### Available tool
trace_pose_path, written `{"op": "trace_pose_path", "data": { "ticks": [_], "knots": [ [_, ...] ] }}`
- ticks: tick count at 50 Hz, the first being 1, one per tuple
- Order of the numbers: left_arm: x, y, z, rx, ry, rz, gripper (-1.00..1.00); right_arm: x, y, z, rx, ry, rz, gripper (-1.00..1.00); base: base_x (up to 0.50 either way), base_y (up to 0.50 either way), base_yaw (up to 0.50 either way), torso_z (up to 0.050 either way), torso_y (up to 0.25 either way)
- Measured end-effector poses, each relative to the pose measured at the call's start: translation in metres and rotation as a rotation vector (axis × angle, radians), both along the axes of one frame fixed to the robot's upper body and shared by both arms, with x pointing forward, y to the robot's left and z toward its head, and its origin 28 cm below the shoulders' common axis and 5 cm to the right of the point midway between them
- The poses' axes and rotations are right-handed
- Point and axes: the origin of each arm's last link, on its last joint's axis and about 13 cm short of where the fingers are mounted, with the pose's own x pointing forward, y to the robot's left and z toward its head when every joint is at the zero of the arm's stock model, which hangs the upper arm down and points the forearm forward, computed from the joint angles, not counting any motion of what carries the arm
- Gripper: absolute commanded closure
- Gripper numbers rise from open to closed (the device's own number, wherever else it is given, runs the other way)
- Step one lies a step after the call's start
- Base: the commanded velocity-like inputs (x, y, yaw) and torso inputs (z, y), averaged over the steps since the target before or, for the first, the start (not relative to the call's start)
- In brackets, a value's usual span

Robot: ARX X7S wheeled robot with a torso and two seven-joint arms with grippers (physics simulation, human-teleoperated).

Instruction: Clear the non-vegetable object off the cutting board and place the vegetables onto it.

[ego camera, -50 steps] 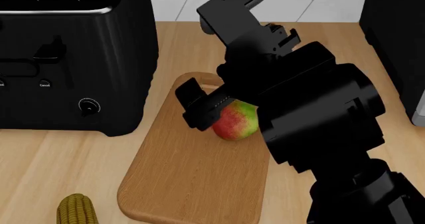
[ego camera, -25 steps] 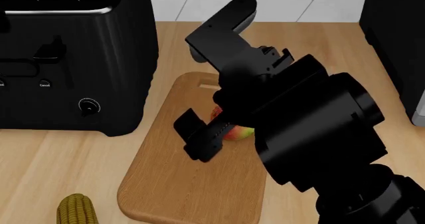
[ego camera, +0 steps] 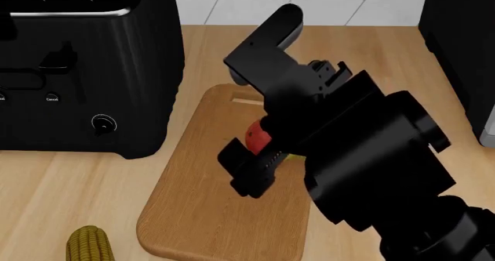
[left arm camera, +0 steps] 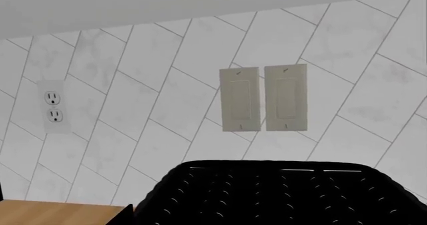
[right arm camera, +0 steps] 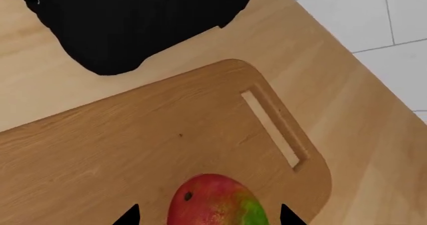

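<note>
White herringbone tile wall carries an outlet and two switches.

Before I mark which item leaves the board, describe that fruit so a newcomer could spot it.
Find the light-brown wooden cutting board beside the black toaster. On it, near the slot handle, sits a small round fruit, the board's only item. It is red blending into green, unlike the yellow corn cob on the counter.

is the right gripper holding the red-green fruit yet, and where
Nothing is held yet: the right gripper is open, its fingers flanking the red-green fruit, which sits on the cutting board.
</note>
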Motion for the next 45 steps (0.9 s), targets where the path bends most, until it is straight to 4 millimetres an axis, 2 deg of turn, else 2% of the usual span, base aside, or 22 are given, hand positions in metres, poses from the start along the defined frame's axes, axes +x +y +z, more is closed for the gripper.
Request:
{"op": "trace_pose_path", "data": {
  "ticks": [28,29,45],
  "knots": [
    [0.0,-0.001,0.003,0.003,-0.011,-0.002,-1.0,0.014,-0.006,-0.03,0.017,0.055,-0.04,-1.0,0.0,0.0,0.0,0.0,0.0],
    [0.0,-0.001,0.004,0.002,-0.011,-0.002,-1.0,0.015,-0.006,-0.031,0.018,0.057,-0.041,1.0,0.0,0.0,0.0,0.0,0.0],
    [0.0,-0.002,0.006,0.0,-0.018,-0.005,-1.0,0.01,-0.009,-0.026,0.019,0.036,-0.06,1.0,0.0,0.0,0.0,0.0,0.0]
  ]
}}
